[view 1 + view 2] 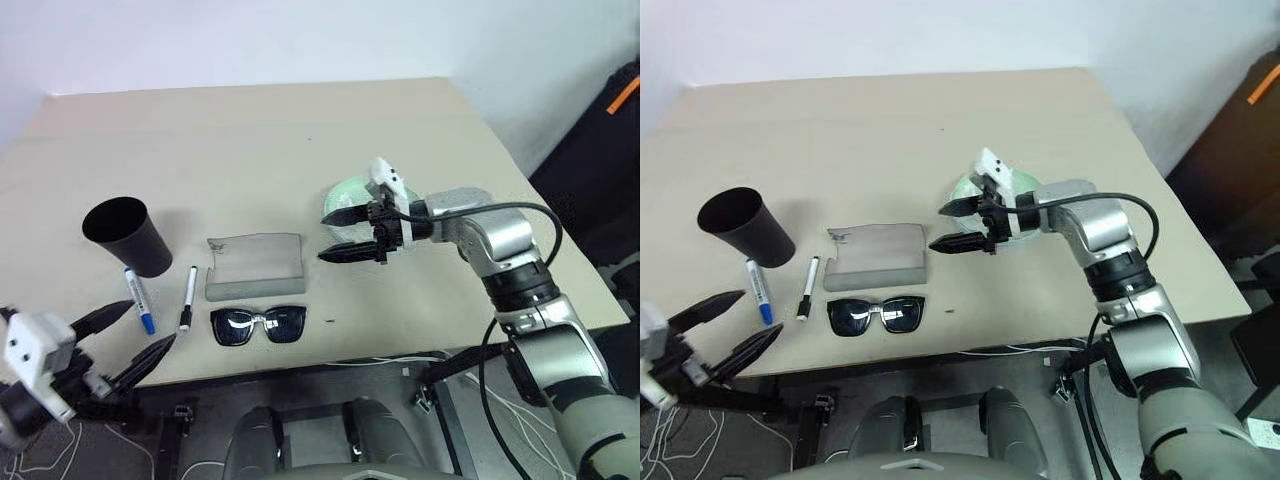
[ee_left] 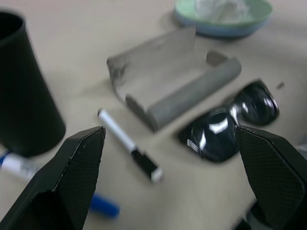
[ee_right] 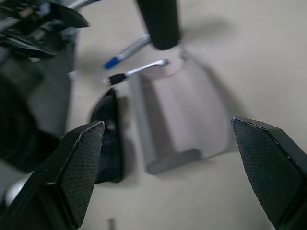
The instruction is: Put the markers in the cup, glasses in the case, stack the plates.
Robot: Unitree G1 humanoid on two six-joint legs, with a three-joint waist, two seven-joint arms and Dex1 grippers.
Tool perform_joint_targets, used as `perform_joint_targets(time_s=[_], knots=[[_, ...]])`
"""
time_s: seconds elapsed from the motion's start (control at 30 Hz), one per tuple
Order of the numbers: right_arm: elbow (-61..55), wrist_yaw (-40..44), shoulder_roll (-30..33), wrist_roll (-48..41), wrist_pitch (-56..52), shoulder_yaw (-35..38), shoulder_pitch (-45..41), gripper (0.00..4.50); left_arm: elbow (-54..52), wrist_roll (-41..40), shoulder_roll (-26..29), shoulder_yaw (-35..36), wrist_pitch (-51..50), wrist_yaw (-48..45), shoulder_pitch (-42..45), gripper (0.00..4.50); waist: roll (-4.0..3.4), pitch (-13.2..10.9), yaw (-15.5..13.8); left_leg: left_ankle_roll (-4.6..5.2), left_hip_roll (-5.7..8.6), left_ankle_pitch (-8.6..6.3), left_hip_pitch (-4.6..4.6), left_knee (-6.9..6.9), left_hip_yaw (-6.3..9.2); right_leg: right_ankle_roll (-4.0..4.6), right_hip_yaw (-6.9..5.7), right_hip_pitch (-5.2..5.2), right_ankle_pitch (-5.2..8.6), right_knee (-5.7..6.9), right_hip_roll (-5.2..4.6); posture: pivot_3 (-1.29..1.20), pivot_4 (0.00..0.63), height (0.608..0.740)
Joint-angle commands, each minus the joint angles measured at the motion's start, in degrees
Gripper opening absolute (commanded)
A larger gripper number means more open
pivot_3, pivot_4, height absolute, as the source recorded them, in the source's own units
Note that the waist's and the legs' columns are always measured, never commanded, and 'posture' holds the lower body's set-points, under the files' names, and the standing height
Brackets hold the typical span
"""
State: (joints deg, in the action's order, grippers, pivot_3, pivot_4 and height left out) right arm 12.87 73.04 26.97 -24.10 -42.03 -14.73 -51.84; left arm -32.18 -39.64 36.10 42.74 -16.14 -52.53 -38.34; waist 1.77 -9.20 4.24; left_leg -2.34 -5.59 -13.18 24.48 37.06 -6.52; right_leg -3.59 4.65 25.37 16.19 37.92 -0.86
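Observation:
The black cup (image 1: 125,235) stands upright at the table's left. Next to it lie the blue-capped marker (image 1: 139,299) and the black-capped marker (image 1: 188,298). The grey case (image 1: 256,266) lies open in the middle, with the black glasses (image 1: 258,325) just in front of it by the table's front edge. The mint green plate (image 2: 223,12) rests on the light blue plate (image 2: 211,29), to the right of the case. My right gripper (image 1: 324,237) hangs open and empty over the plates' left side, pointing at the case. My left gripper (image 1: 150,325) is open and empty at the front left edge, near the markers.
The beige table (image 1: 250,140) has free room across its back half. Cables (image 1: 400,362) run below its front edge. A dark object with an orange strap (image 1: 622,95) stands beyond the table's right side.

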Motion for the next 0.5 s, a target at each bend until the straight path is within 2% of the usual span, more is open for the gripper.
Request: perform_joint_targets(time_s=[0.03, 0.5], knots=[[-0.4, 4.6, -1.4, -1.1, -0.6, -2.0, -2.8, 4.46, -0.9, -3.1, -0.3, 2.8, 0.6, -2.9, -1.6, 4.50, 0.00, 0.0, 0.0, -0.04, 0.00, -0.02, 0.00, -0.03, 0.01, 0.02, -0.01, 0.02, 0.01, -0.02, -0.02, 0.00, 0.150, 0.726], [8.1, 12.2, -12.7, 5.0, -1.8, -16.0, -10.3, 4.46, -0.2, -2.1, 2.7, -0.8, -0.7, -3.6, 4.6, 4.50, -0.02, 0.0, 1.8, -0.09, 0.02, -0.05, 0.05, -0.29, 0.01, 0.15, -0.09, 0.03, 0.05, -0.20, -0.15, 0.00, 0.150, 0.726]])
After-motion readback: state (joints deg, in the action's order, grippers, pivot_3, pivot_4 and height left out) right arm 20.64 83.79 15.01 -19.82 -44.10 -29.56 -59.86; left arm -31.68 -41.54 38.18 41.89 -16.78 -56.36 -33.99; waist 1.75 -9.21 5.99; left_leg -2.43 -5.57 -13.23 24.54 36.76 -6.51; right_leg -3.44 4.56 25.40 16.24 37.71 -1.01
